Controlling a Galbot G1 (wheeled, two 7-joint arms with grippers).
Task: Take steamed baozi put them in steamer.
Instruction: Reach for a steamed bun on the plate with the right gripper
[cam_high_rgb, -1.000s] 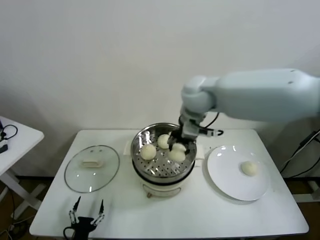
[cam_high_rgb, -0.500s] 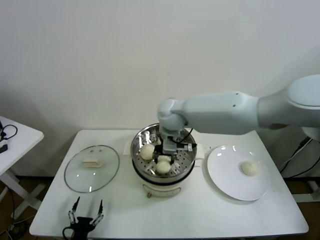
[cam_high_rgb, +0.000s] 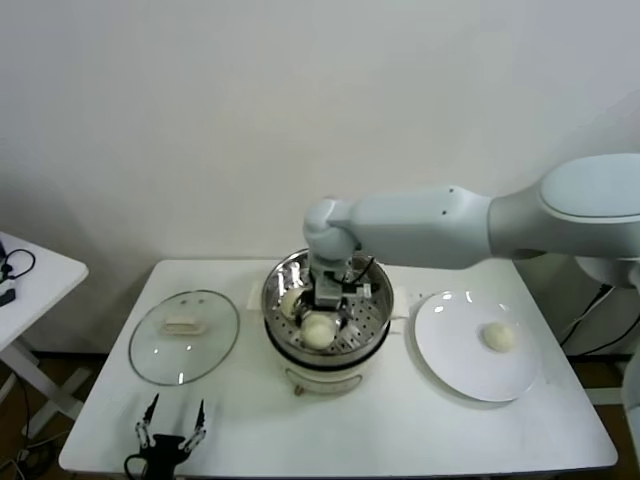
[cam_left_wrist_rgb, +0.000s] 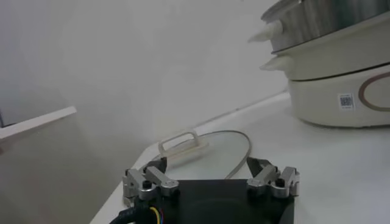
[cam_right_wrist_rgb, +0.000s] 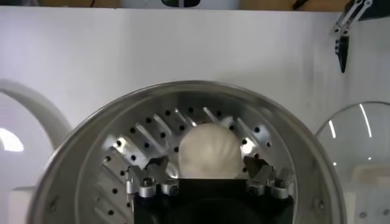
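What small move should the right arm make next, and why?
Probably lift the right gripper straight up out of the steamer. Its fingers stand open on either side of a bun that rests on the holed floor, so that bun looks delivered. One bun remains on the plate. The left gripper sits parked at the table's near edge.

Steamer mid-table, lid to its left, plate to its right.

The round stainless-steel steamer basket (cam_high_rgb: 325, 310) sits on a cream electric pot base (cam_high_rgb: 318, 378) at the middle of the white table (cam_high_rgb: 480, 430). Inside it lie small round cream dough buns (cam_high_rgb: 316, 331), under the right gripper (cam_high_rgb: 328, 297). A flat glass lid (cam_high_rgb: 184, 336) lies left; a white round plate (cam_high_rgb: 452, 350) lies right, bearing one more bun (cam_high_rgb: 499, 336). The left gripper (cam_high_rgb: 172, 432) hangs at the table's near left edge.
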